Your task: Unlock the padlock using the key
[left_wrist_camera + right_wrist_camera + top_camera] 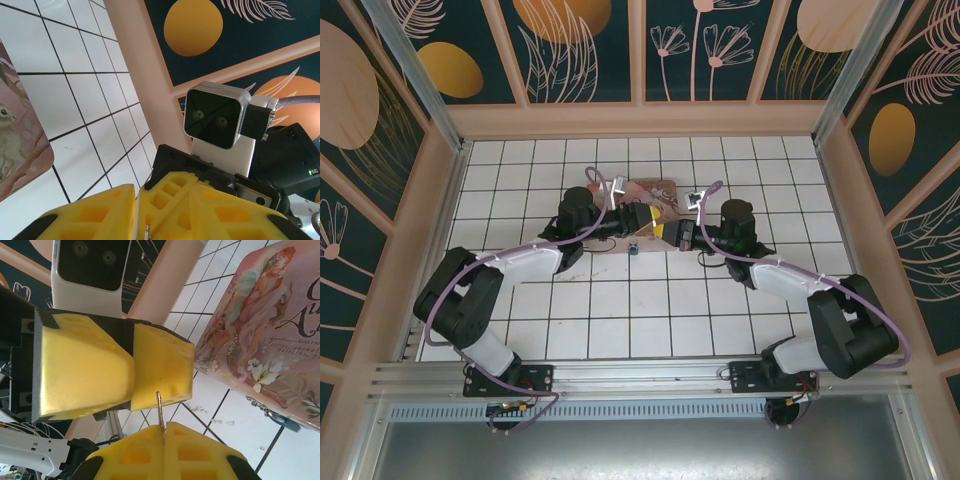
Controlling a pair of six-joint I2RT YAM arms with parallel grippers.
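The key (159, 410), a thin silvery strip, stands up from between the yellow fingers of my right gripper (164, 427), which is shut on it. Its tip reaches the lower edge of the left gripper's yellow fingers (162, 365) just above. In the left wrist view my left gripper (162, 192) has its fingers a little apart, with the right gripper's finger (170, 192) and the key's tip (146, 232) between them. The padlock (287, 422), blue with a silvery shackle, lies on the tiles at the pink tin's edge. From above, both grippers (660, 226) meet over the pink tin.
The large pink illustrated tin box (655, 190) lies on the white tiled floor beneath the two grippers. Wooden walls with dark floral panels (640, 110) close in the back and both sides. Open tiles (620, 310) lie between the grippers and the arm bases.
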